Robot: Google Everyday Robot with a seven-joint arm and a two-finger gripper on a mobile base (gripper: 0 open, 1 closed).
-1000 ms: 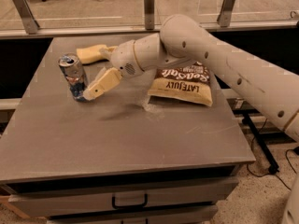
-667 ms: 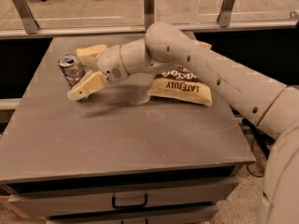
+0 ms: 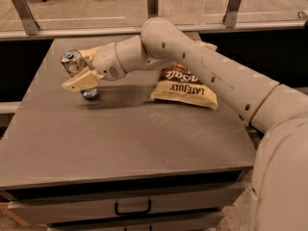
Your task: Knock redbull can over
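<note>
Tipping: we see redbull can (image 3: 72,63) leaning left, base on table (image 3: 144,138), not flat yet.
Grip: gripper (image 3: 77,70) far left, fingers closing astride can.
Left: we judge a shove to lay it flat.

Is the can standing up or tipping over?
Tipping. The can leans, top to the left of its base, not flat yet. The gripper sits at its middle.

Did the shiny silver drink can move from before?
Yes. The slim silver drink can now tilts, top leaning toward the left edge of the grey table, where it stood upright before. The closing gripper is against it.
</note>
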